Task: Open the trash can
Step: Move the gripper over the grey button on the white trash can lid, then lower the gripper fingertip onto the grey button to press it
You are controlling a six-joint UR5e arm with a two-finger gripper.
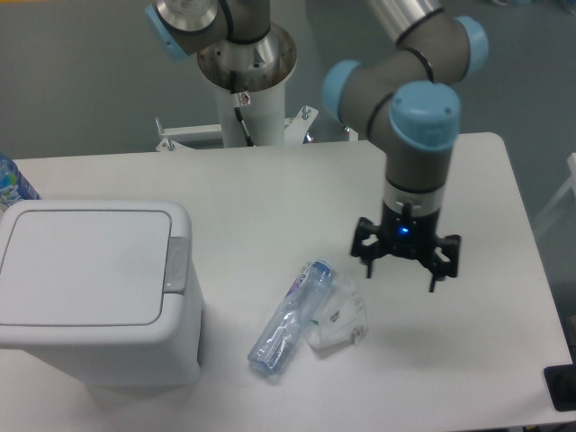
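Note:
The white boxy trash can point(99, 301) stands at the left front of the table, its flat lid point(83, 265) closed. A grey push-button tab point(176, 265) sits on the rim at the lid's right edge. My gripper point(403, 273) hangs pointing down over the table, well to the right of the can and apart from it. Its fingers point(434, 277) are spread open with nothing between them.
A clear plastic bottle with a blue cap point(290, 318) lies on the table between can and gripper, with a crumpled clear wrapper point(337, 321) beside it. A blue-labelled object point(11, 184) shows at the far left edge. The arm's base column point(247, 85) stands behind the table.

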